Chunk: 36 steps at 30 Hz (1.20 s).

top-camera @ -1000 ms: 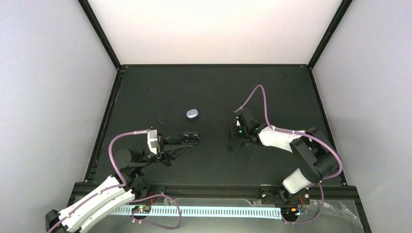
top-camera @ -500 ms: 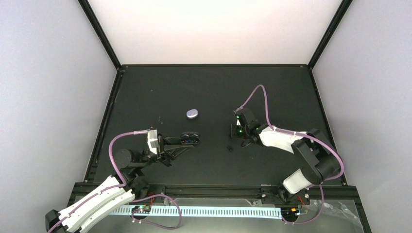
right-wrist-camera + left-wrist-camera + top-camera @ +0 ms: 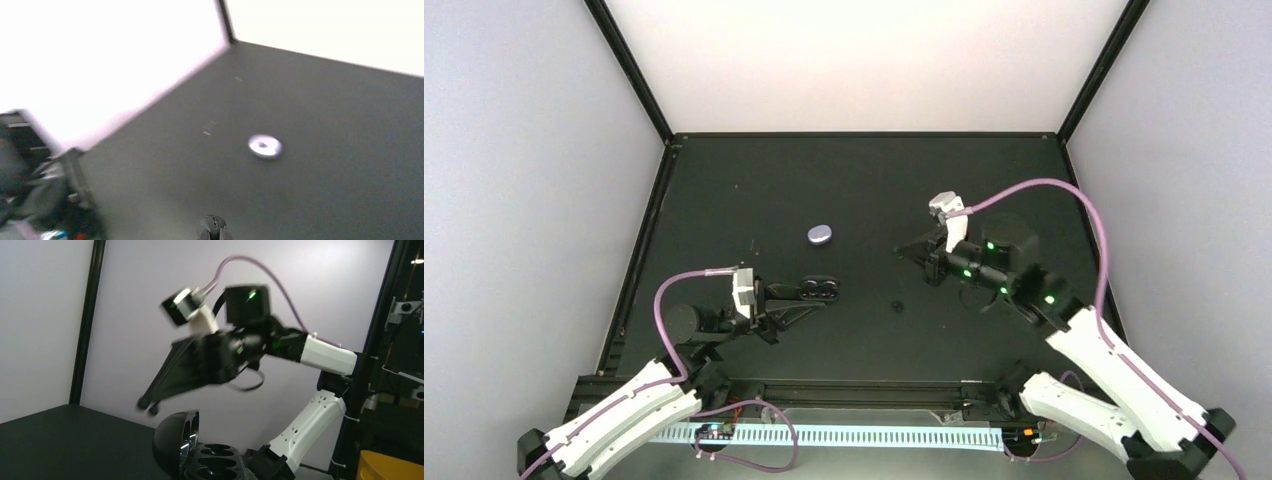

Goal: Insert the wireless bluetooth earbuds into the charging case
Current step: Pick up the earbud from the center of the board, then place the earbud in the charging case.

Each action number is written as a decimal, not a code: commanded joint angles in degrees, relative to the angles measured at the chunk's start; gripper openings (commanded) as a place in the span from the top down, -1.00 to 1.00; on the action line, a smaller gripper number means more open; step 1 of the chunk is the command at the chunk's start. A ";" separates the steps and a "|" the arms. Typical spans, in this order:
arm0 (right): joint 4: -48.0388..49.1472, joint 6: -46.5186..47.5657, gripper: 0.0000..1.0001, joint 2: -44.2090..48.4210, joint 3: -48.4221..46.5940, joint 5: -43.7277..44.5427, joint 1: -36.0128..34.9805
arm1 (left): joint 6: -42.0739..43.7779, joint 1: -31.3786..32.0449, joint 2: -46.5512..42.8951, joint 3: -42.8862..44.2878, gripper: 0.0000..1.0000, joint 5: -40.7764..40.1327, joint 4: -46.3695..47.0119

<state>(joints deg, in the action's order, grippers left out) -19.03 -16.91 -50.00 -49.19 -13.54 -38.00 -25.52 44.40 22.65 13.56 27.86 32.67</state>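
Observation:
My left gripper (image 3: pixel 809 296) is shut on the base of the open black charging case (image 3: pixel 818 290). In the left wrist view the case (image 3: pixel 210 462) stands with its lid up and its moulded wells show dark. My right gripper (image 3: pixel 903 252) is raised above the table, right of the case, jaws closed on a small black earbud (image 3: pixel 212 223). It also shows in the left wrist view (image 3: pixel 148 406), hovering above and behind the lid. Another small black earbud (image 3: pixel 896 305) lies on the mat below it. No pinkish-purple buds show.
A closed lavender oval case (image 3: pixel 821 235) lies on the black mat (image 3: pixel 754 190) behind the open case, and shows blurred in the right wrist view (image 3: pixel 265 145). Pale walls and black frame posts (image 3: pixel 629 70) surround the mat.
My right arm has lifted off the table and risen, its wrist turning, with the fingertips moving up and away from the mat. The left gripper and the open case have stayed put.

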 commanded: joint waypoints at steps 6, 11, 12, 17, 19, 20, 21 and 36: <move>-24.88 17.05 0.98 -0.27 -20.71 2.46 -23.81 | -1.56 0.60 2.82 1.91 0.97 5.92 7.27; -25.55 18.60 0.98 -3.51 -27.32 3.35 -29.62 | -2.81 0.71 3.85 2.25 0.97 8.47 8.44; -25.94 19.03 0.98 -4.38 -28.39 3.79 -30.48 | -3.07 0.69 3.88 2.30 0.97 8.86 8.50; -26.22 20.80 0.98 -8.70 -31.46 6.57 -34.15 | -3.60 0.69 3.55 2.35 0.97 10.11 8.05; -25.27 21.04 0.98 -9.78 -31.81 6.93 -35.01 | -3.68 0.73 3.25 2.40 0.97 10.43 7.82; -24.63 20.99 0.98 -10.11 -31.84 7.30 -35.28 | -3.70 0.73 3.17 2.43 0.97 10.50 7.81; -23.99 21.01 0.98 -10.59 -31.78 7.56 -35.52 | -3.71 0.71 3.12 2.37 0.97 10.62 7.70; -19.86 20.66 0.98 -14.46 -31.63 8.60 -36.62 | -3.88 0.77 2.92 2.52 0.97 11.99 7.49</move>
<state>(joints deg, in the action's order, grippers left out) -40.93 3.16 -64.07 -79.70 -6.00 -73.97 -28.80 44.75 26.24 13.78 38.54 38.24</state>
